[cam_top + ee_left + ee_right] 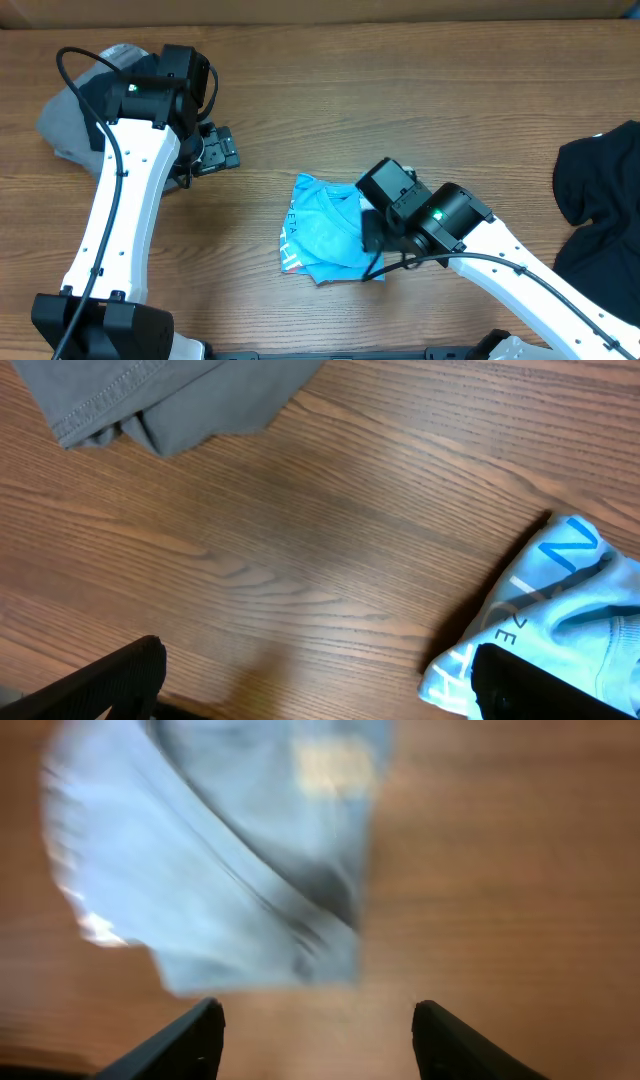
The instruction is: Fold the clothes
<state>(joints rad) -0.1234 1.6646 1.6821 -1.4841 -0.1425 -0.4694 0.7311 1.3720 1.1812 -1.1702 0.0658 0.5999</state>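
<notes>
Left gripper (213, 150) hangs in the overhead view above bare table (300, 110) in the left half, jaws apart and empty, well clear of the light blue T-shirt (322, 228). That shirt lies folded into a compact bundle near the table's middle, with white lettering along its left edge. The right gripper (370, 232) sits over the bundle's right edge. A grey garment (62, 122) is bunched at the far left, partly under the left arm. A black garment (600, 190) lies at the right edge and runs out of frame. Open wood separates the bundle from both.

Left wrist view: the fingers (110, 680) stand wide, with bare table between them. The grey garment's hem (170, 400) is at the top left, and the T-shirt's lettered corner (560, 610) is at the lower right.

Right wrist view, blurred: the fingers (170, 1045) are parted over bare wood and grip nothing. The T-shirt (220, 870) lies just beyond them, its lower edge near the left finger. Clear table lies to the right.
</notes>
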